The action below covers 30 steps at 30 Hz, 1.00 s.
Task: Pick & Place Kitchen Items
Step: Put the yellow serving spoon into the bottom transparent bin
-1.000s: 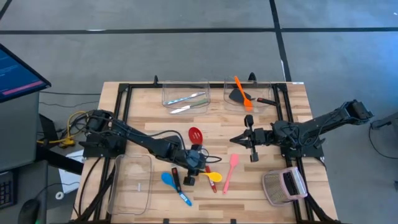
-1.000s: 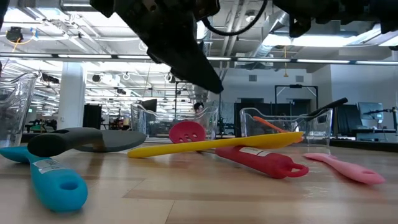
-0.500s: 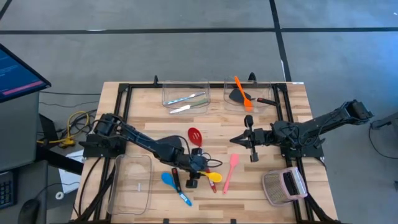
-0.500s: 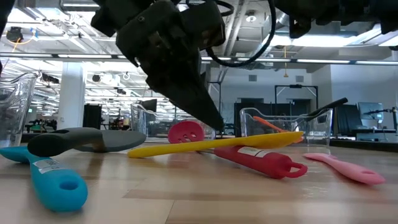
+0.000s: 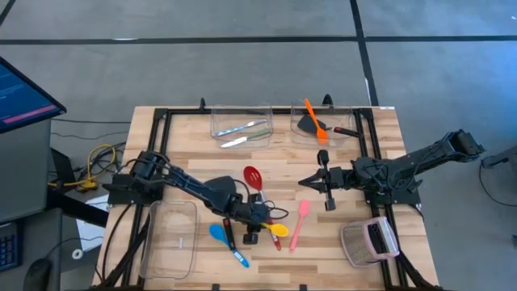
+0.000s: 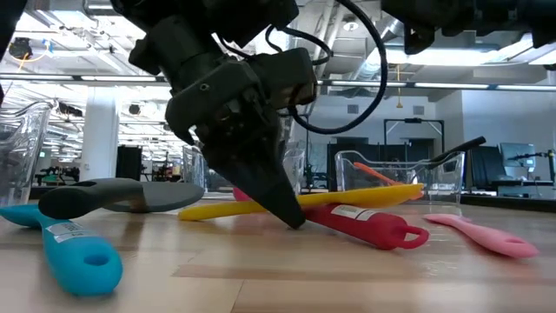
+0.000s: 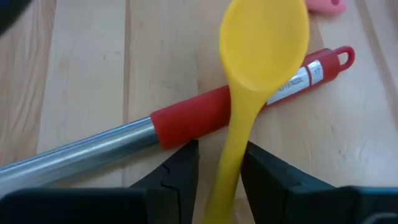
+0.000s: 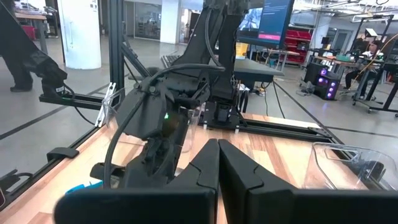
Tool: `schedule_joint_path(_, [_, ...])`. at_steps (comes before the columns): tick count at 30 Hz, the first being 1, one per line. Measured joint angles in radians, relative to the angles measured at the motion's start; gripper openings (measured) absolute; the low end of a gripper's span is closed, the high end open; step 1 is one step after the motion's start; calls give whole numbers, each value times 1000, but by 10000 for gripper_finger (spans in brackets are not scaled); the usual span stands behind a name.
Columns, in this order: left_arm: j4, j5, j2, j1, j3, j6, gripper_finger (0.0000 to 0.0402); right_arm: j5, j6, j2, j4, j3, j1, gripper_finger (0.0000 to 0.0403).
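Note:
A yellow spoon (image 5: 277,229) lies with its handle (image 7: 229,163) across the red slotted spoon's (image 5: 254,175) red grip (image 7: 193,121); both rest on the table's near middle. My left gripper (image 7: 221,158) is down at the table and open, slanting downward, one finger (image 7: 180,171) on each side of the yellow handle. In the low view its fingertips (image 6: 291,217) reach the wood beside the yellow spoon (image 6: 304,202). My right gripper (image 5: 302,182) hangs shut above the table's right middle, holding nothing. My left gripper straddles the yellow spoon's handle (image 7: 231,149) near its bowl, coming slantwise from above and lying across it. One finger (image 7: 264,168) stands right against the handle, but I cannot tell whether it touches. The spoon lies on the red grip and the table.
A blue spatula (image 5: 216,234) and a black turner (image 5: 229,236) lie left of the gripper, a pink spatula (image 5: 299,222) to its right. Two clear bins (image 5: 240,121) (image 5: 323,123) with utensils stand at the far edge, a clear bin (image 5: 171,238) near left, a grey mesh object (image 5: 367,241) near right.
My left gripper has come down toward the yellow spoon, tipping steeper, until its fingertips reach table level on either side of the handle. The utensils have stayed where they were.

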Motion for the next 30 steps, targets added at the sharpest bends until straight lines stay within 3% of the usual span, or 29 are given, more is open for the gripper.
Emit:
schedule_joint_path(8, [0, 5, -9, 2, -1, -10, 102, 0, 0, 0, 0, 0, 0, 0])
schedule_joint_path(16, [-16, -2, -25, 2, -4, -16, 14, 0, 1, 0, 0, 0, 1, 0])
schedule_joint_path(20, [-29, -43, -39, 2, -5, 4, 14, 0, 1, 0, 0, 0, 3, 0])
schedule_joint_path(25, [-30, -88, -133, 2, -5, 84, 8, 0, 0, 0, 2, 0, 21, 0])
schedule_joint_path(30, [-112, -164, -314, 0, -5, 119, 8, 0, 0, 0, 6, 0, 33, 0])
